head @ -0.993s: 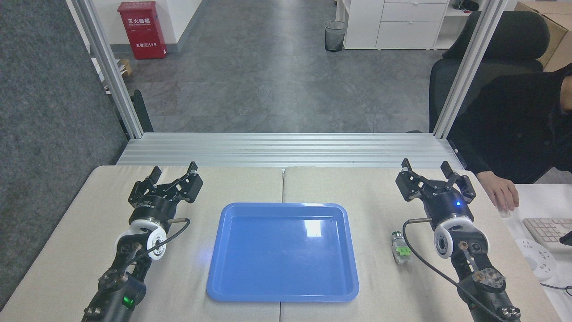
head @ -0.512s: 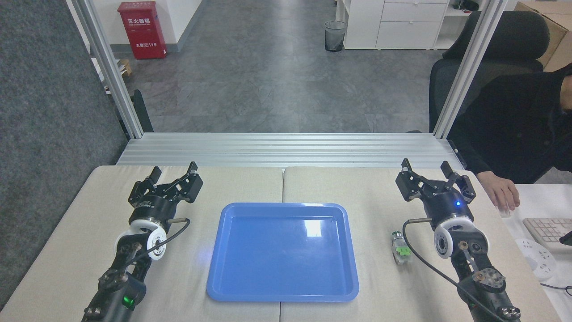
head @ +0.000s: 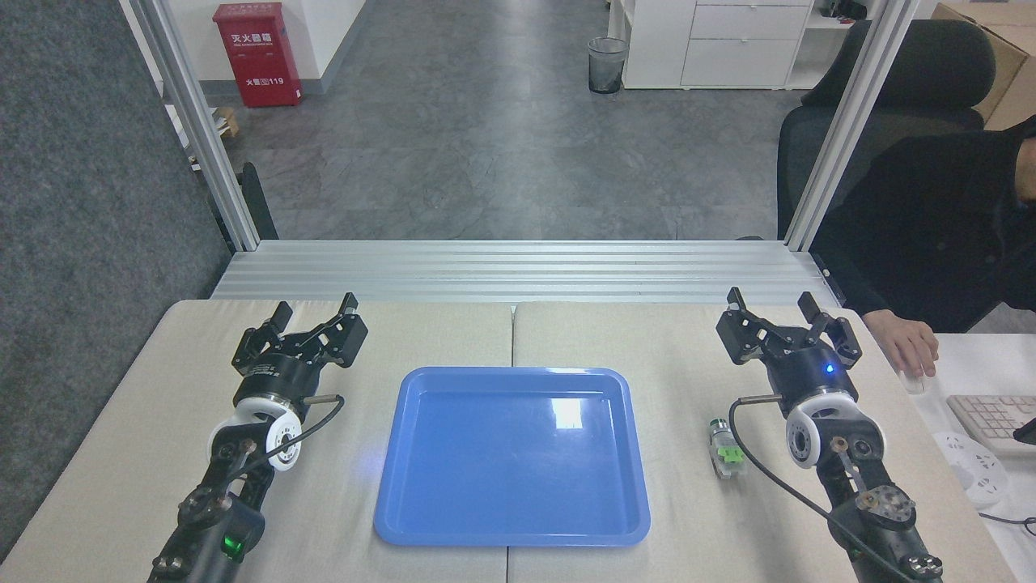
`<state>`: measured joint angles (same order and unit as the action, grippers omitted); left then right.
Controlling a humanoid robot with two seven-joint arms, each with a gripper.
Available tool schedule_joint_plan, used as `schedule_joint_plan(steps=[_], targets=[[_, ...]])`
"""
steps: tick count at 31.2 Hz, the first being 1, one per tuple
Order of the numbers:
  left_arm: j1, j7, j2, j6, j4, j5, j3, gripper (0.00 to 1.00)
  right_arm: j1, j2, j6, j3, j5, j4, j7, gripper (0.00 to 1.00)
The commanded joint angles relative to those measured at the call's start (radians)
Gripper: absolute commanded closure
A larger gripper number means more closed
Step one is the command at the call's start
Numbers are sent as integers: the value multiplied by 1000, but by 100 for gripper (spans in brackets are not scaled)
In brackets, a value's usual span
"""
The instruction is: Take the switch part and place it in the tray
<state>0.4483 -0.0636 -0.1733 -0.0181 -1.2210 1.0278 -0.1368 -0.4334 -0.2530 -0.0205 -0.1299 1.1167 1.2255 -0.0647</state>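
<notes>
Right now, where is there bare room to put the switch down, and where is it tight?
The whole floor of the tray is bare. Table is also bare between tray and left gripper, and behind the tray. It is tight by the right gripper: the switch lies beside that arm's cable.

**Only the bystander's hand has shifted**

You will find one small change across the last second: the person's bare hand, resting on a small white object at the right-hand desk edge (a mouse, perhaps, though it is too small to tell), has slid slightly, with its fingers now a little further from the pale keyboard.
</notes>
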Motion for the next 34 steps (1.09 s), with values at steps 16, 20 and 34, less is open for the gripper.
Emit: schedule_joint_plan(steps=[16,20,34], targets=[[0,1,0,0,0,0,0,0,36,17,-2,-22,6,-11,-4,0],[0,1,0,0,0,0,-1,0,96,29,-6,-45,8,-9,-3,0],[1,1,0,0,0,0,0,0,262,44,-6,-33,9,32,6,0]])
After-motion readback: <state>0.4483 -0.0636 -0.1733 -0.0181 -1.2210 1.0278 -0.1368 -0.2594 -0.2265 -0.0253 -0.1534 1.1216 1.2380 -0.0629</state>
